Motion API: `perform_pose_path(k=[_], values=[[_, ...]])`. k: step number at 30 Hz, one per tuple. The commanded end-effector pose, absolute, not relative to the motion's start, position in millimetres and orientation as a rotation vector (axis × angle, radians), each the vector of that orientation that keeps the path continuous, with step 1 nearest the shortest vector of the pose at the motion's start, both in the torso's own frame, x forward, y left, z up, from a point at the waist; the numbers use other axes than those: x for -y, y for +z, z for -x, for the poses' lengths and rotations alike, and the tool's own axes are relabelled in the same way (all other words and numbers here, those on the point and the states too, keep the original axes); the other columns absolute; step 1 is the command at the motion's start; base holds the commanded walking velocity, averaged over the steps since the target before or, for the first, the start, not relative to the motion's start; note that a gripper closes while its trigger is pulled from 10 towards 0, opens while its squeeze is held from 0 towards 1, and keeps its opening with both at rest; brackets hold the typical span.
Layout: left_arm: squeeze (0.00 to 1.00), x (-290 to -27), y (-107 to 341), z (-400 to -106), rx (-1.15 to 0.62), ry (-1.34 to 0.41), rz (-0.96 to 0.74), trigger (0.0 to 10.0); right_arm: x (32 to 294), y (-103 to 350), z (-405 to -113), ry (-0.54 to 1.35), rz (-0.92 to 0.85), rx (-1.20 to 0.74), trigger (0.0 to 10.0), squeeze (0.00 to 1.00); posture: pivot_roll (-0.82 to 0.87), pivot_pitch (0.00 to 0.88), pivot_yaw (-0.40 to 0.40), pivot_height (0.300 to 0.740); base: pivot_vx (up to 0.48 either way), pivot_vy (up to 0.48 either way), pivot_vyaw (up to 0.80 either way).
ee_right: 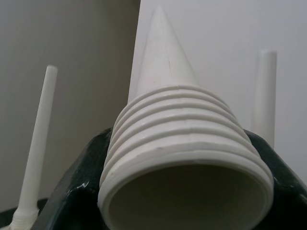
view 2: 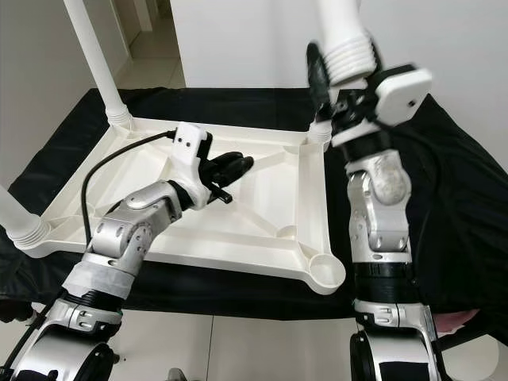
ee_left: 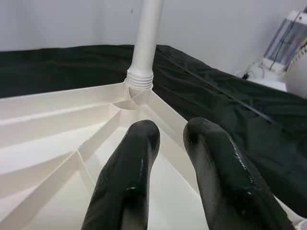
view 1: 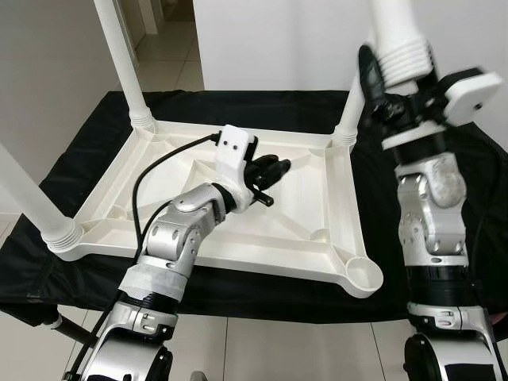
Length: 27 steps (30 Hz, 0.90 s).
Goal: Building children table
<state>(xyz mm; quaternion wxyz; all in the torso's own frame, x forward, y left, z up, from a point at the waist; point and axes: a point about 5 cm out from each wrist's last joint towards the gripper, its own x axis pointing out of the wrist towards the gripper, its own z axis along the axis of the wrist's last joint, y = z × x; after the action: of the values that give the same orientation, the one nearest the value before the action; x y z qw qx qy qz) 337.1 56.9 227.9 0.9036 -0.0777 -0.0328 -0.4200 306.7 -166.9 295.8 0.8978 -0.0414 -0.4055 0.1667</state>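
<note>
Left eye view showed a white moulded-plastic tabletop [view 1: 230, 198] lying upside down on a black cloth [view 1: 87, 151] over the counter, ribs crossing its underside. Three smooth tapered legs [view 1: 119, 55] stood upright in its corner sockets; the near right socket [view 1: 363, 274] was an open round cup. Above the tabletop's far right corner, the right gripper [view 1: 389, 95] had its jaws clamped on a fourth leg [view 1: 401, 40], long axis vertical, ridged threaded end down. The left gripper [view 1: 270, 171] hovered over the tabletop's middle, jaws narrowly parted.
</note>
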Motion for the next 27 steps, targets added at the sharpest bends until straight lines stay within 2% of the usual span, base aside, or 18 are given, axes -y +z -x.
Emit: perform_pose_path(k=[1, 13, 16, 18, 22, 23, 24, 27], values=[[1.00, -58, 232, -330, 0.066, -1.032, 0.218, 10.0, 162, 287, -302, 0.381, 0.082, 0.810, 10.0, 0.00, 0.04, 0.049, 0.022, 0.740, 0.000, 0.000, 0.00], [1.00, -64, 251, -319, 0.067, -1.228, 0.412, 10.0, 147, 230, -287, 0.456, 0.058, 0.616, 10.0, 0.00, 0.03, 0.039, 0.018, 0.740, 0.000, 0.000, 0.00], [1.00, -63, 254, -320, 0.064, -1.236, 0.446, 10.0, 145, 226, -285, 0.465, 0.058, 0.601, 10.0, 0.00, 0.03, 0.036, 0.019, 0.740, 0.000, 0.000, 0.00], [1.00, -61, 265, -327, 0.065, -1.227, 0.562, 10.0, 140, 220, -284, 0.479, 0.061, 0.580, 10.0, 0.00, 0.02, 0.035, 0.020, 0.740, 0.000, 0.000, 0.00], [1.00, -61, 273, -333, 0.062, -1.200, 0.646, 10.0, 137, 216, -283, 0.488, 0.063, 0.566, 10.0, 0.00, 0.02, 0.038, 0.020, 0.740, 0.000, 0.000, 0.00], [0.59, -61, 276, -337, 0.054, -1.182, 0.687, 10.0, 136, 215, -282, 0.491, 0.066, 0.559, 10.0, 0.00, 0.02, 0.037, 0.021, 0.740, 0.000, 0.000, 0.00], [0.00, -61, 277, -343, 0.029, -1.148, 0.698, 10.0, 134, 212, -282, 0.496, 0.074, 0.549, 10.0, 0.00, 0.01, 0.041, 0.021, 0.740, 0.000, 0.000, 0.00], [0.00, -60, 276, -345, 0.016, -1.132, 0.670, 10.0, 133, 211, -281, 0.500, 0.077, 0.544, 10.0, 0.00, 0.01, 0.041, 0.021, 0.740, 0.000, 0.000, 0.00]])
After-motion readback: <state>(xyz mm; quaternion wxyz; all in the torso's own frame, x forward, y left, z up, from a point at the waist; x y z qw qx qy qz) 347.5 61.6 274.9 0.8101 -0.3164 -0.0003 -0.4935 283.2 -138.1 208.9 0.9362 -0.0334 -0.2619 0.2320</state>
